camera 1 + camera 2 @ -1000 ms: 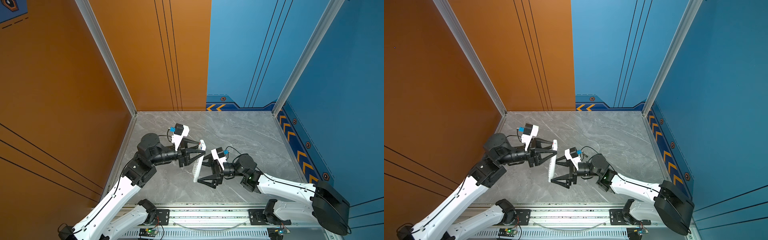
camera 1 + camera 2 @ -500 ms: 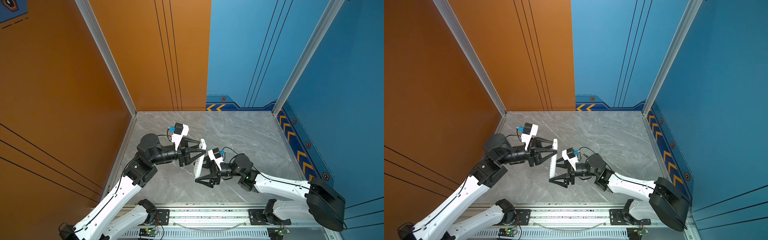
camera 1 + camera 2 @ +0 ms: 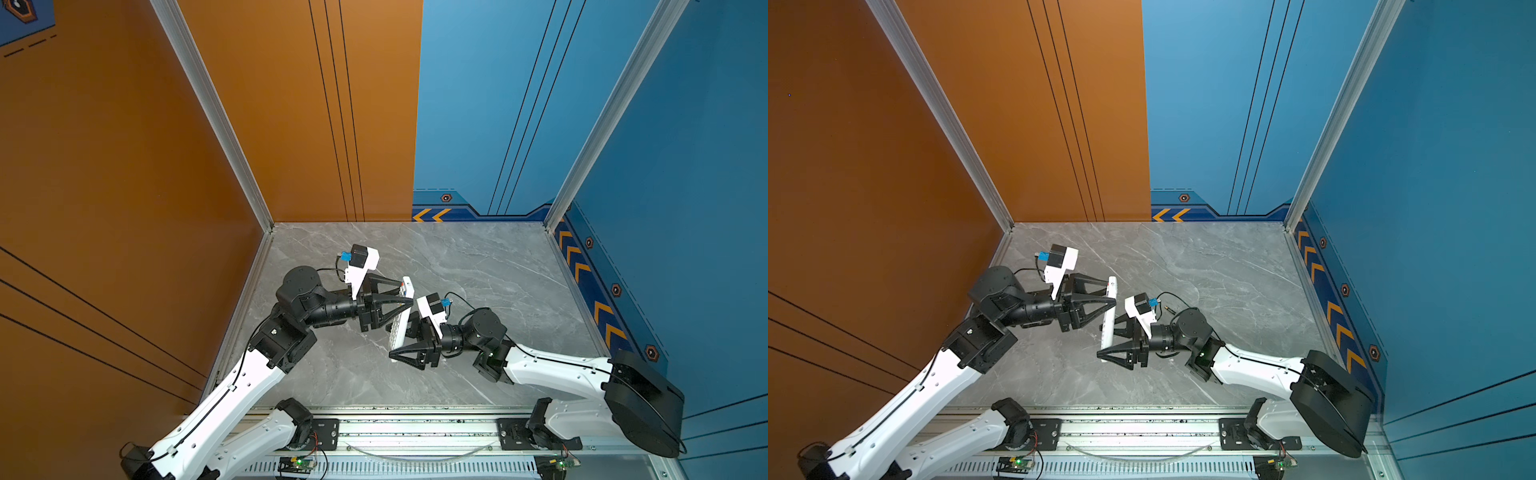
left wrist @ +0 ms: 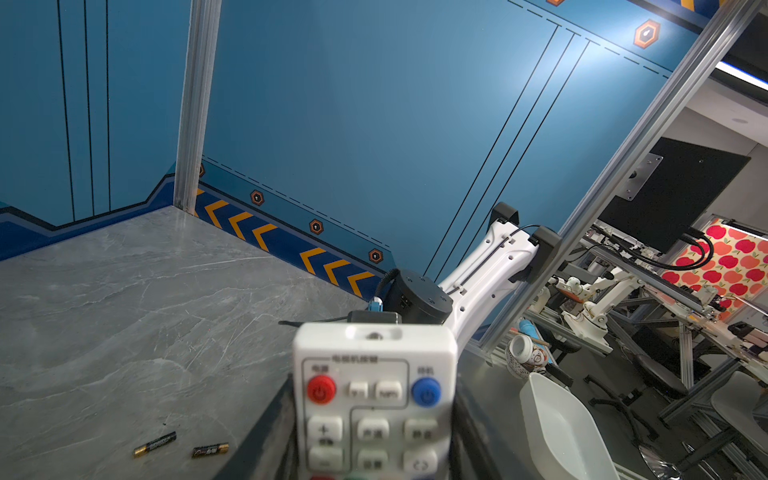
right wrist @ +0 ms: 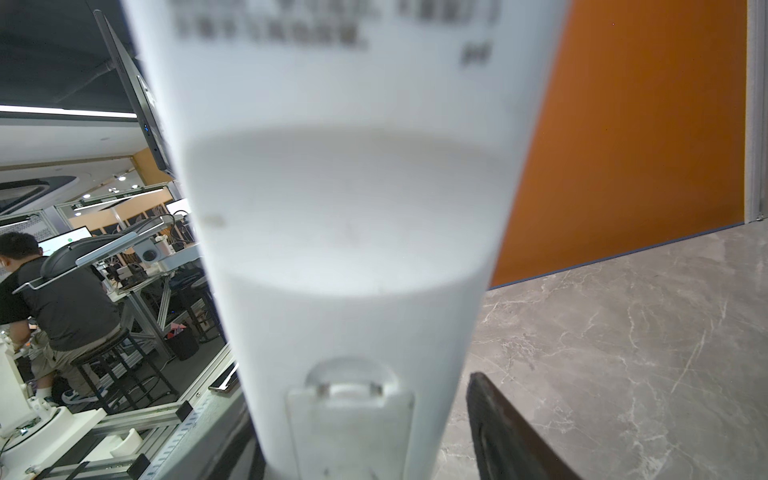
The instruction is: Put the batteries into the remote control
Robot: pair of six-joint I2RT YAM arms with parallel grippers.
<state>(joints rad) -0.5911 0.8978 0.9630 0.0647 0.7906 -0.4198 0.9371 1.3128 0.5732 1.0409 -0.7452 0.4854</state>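
Top views, both. Entry for one raised item and its attendants.

1. Remote control (image 3: 399, 330): white bar held on edge off the table (image 3: 478, 266), a little left of centre, with its long axis running 12 to 6 o'clock.
2. Left gripper (image 3: 406, 296): enters from 9 o'clock. Its fingers pinch the remote near the 12 o'clock end, and the button face is turned toward it.
3. Right gripper (image 3: 400, 337): enters from 4 o'clock. Its fingers are spread either side of the 6 o'clock end. In the right wrist view one finger (image 5: 507, 432) stands apart from the white edge.
4. Battery cover (image 5: 349, 424): in place, latch visible, on the plain back facing the right gripper.
5. Batteries (image 4: 154, 444): two, flat on the table, near each other and well apart from the remote. Not loaded.

Handling note: the step is judged to be a second hold ahead of opening the cover. Close squarely on the narrow side edges, clear of the cover so it can slide. Keep the left pinch firm, because a bar held at one end may swivel.
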